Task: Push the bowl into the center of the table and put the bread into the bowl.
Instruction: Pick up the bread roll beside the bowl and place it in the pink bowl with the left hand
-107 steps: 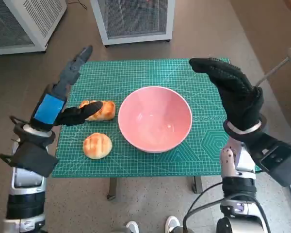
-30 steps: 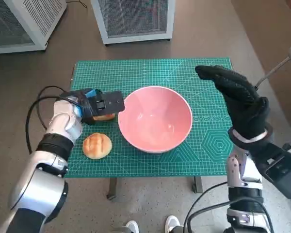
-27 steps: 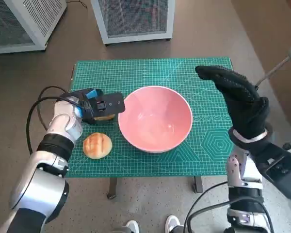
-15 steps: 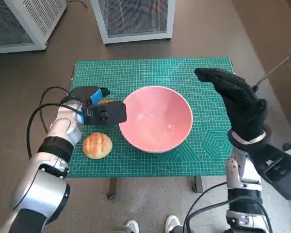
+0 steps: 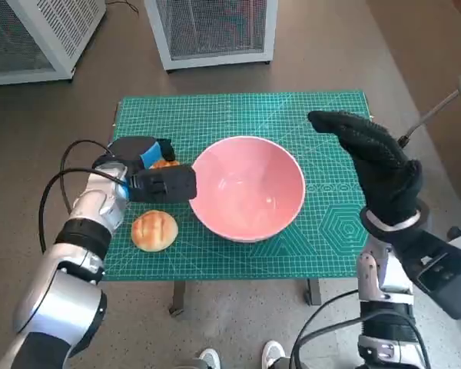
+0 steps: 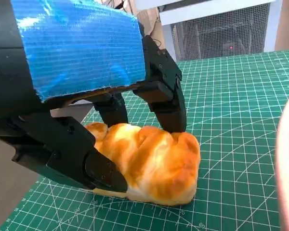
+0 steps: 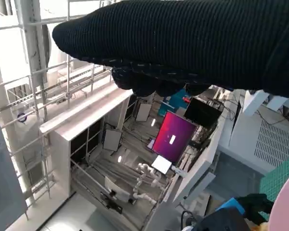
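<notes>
Bread (image 5: 166,163) on green mat (image 5: 238,115), left of pink bowl (image 5: 247,187), under left hand (image 5: 150,173); second bun (image 5: 154,231) nearby. Right hand (image 5: 369,157) raised, fingers together, holding nothing. Close up: bread (image 6: 149,161) gripped between black fingers (image 6: 166,103) (looks soft, light; best squeezed gently at the sides). Right wrist view: glove, room, edge of mat and bowl.

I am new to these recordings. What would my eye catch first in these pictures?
First the large pink bowl, empty, in the middle of the green mat. Next the left robot hand, blue-taped, with its fingers round a golden bread roll just left of the bowl. Then the gloved right robot hand, raised and holding nothing, to the bowl's right.
</notes>
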Robot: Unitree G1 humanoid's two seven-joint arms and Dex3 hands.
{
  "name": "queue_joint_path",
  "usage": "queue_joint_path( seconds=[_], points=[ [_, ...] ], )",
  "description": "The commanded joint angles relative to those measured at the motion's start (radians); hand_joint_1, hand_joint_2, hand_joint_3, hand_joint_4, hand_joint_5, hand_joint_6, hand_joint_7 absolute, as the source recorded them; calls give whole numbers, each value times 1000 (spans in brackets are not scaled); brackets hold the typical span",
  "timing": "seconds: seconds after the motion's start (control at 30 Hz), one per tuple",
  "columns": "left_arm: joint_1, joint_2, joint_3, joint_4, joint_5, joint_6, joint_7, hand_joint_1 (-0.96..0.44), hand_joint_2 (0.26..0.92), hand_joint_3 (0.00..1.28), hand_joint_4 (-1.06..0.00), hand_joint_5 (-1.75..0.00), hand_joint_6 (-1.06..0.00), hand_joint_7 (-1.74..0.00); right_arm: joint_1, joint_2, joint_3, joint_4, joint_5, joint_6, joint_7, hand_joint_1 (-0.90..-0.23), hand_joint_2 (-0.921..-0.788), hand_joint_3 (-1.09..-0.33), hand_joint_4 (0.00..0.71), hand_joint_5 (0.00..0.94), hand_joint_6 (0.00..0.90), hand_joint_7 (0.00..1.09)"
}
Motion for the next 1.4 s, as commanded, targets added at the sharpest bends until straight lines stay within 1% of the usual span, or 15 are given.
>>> queue_joint_path(
  seconds=[0.03, 0.33, 0.6, 0.93, 1.03, 1.2, 1.4],
  points=[
    [3, 40, 26, -33, -20, -9, -9, 1, 920, 91, -639, -1259, -624, -1138, 27, 3, 4, -8, 7, 9, -5, -511, -921, -535, 301, 1, -1, 620],
    [24, 96, 105, -186, -76, -16, -22, 1, 920, 70, -665, -1239, -651, -1094, 25, 1, 5, -5, 12, 15, 0, -510, -921, -550, 301, 1, -1, 598],
    [134, 153, 218, -522, -139, 12, -45, 2, 920, 57, -678, -1207, -665, -1098, 23, 3, 8, -4, 7, 14, -3, -499, -921, -553, 302, 1, -1, 599],
    [273, 165, 327, -938, -159, 89, -79, 2, 920, 53, -712, -1114, -637, -1181, 23, 2, 10, -6, 10, 20, -2, -493, -921, -554, 302, 1, -1, 599],
    [306, 155, 345, -1038, -155, 104, -85, 2, 920, 53, -719, -1099, -630, -1196, 23, 2, 11, -6, 12, 21, 0, -493, -921, -554, 302, 1, -1, 599],
    [357, 136, 345, -1200, -125, 125, -91, 1, 919, 41, -752, -1078, -628, -1184, 24, 2, 8, 0, 13, 16, 1, -493, -921, -554, 302, 1, -1, 600],
    [389, 113, 325, -1313, -125, 115, -130, 1, 914, 27, -781, -1059, -650, -1148, 25, 3, 10, -2, 19, 21, 4, -484, -921, -553, 304, 2, -1, 603]
  ],
)
